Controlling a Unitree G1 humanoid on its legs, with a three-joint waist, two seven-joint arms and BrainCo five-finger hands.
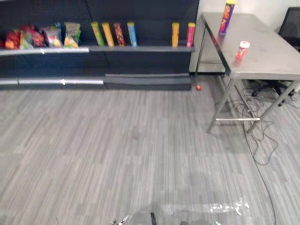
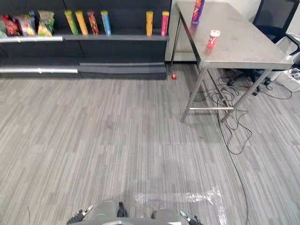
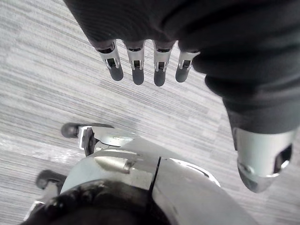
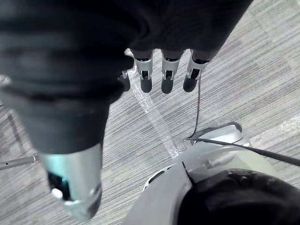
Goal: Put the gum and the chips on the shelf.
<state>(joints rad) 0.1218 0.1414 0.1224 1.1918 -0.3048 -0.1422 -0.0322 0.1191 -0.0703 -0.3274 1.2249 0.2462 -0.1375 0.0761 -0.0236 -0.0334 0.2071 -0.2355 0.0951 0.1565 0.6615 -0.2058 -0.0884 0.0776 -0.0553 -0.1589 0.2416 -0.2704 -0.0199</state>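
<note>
Left robot hand (image 3: pixel 137 65) and right robot hand (image 4: pixel 167 70) hang spread and empty, nothing picked up yet: chips can (image 2: pixel 197 10) and gum (image 2: pixel 213 38) sit on the surface (image 2: pixel 243 47) beside the shelf (image 2: pixel 117 36).

The tall purple can (image 2: pixel 197 11) on the desk (image 2: pixel 243 44) is cut off by the top edge. The snack bags (image 1: pixel 11 38) at the left end of the shelf (image 1: pixel 140 48) run out of the picture. A small red thing (image 1: pixel 198 87) on the floor (image 1: pixel 117 150) is too small to identify.
</note>
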